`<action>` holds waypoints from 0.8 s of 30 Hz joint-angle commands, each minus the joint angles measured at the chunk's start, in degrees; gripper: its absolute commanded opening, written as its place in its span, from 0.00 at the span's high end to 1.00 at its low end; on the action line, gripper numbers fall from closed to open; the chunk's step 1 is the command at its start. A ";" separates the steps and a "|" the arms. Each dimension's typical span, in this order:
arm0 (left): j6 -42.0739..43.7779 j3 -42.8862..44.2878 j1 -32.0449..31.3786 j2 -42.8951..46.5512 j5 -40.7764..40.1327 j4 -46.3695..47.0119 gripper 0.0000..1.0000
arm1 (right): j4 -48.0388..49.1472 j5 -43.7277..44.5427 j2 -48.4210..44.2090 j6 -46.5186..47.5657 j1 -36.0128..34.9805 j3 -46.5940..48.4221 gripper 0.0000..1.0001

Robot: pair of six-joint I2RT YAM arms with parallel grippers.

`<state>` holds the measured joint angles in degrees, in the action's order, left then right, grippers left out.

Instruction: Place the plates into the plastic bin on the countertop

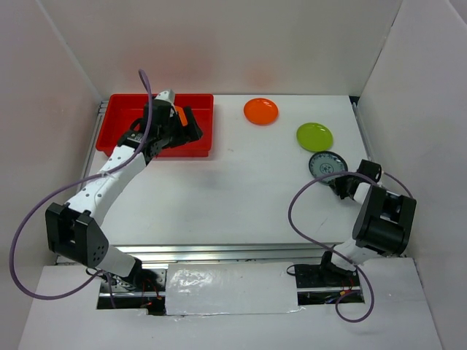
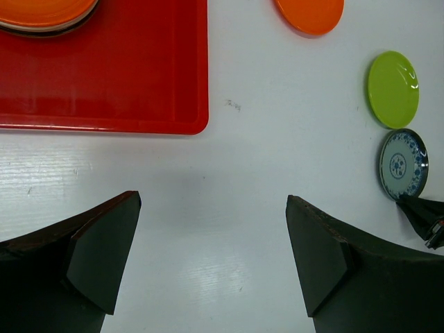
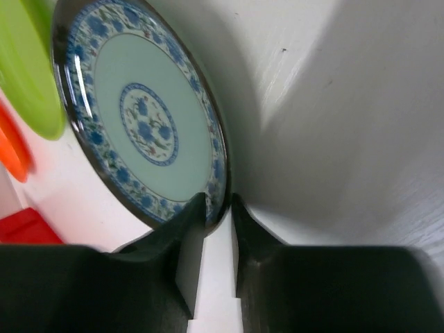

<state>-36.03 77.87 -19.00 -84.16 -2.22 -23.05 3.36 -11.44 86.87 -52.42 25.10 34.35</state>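
— Checking our right pincer (image 3: 216, 208), what do we hold?
— We pinch the rim of the blue-patterned plate (image 3: 149, 125), near the tabletop's (image 1: 233, 197) right edge, just beside the lime green plate (image 1: 314, 136).
— And our left pincer (image 2: 213, 208)?
— We hold it spread wide above the red bin (image 1: 120, 109) at the far left corner; an orange plate (image 2: 41, 14) tops a stack inside.

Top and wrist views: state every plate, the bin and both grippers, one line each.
red bin: holds a plate stack, orange on top.
orange plate: flat on the countertop, outside the bin.
green plate: flat on the countertop, outside the bin.
blue-patterned plate: outside the bin, rim in the right gripper.
left gripper: open, empty.
right gripper: shut on the blue-patterned plate's rim.
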 commanded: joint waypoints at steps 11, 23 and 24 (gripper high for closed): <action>0.61 -2.53 1.16 2.51 10.80 8.00 0.01 | 0.78 -2.18 -14.68 0.13 -1.71 -5.33 1.00; -10.20 -3.42 -4.37 -13.83 47.65 38.34 0.01 | 5.75 -21.15 -20.17 4.71 -27.10 3.97 1.00; -10.20 -3.33 -4.64 -13.92 47.22 38.34 0.01 | 7.61 -22.56 -19.81 4.00 -27.65 3.80 1.00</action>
<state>-42.89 73.89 -23.16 -98.19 37.54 5.21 2.76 -25.12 65.21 -48.49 -0.05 36.29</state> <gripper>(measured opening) 0.993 0.023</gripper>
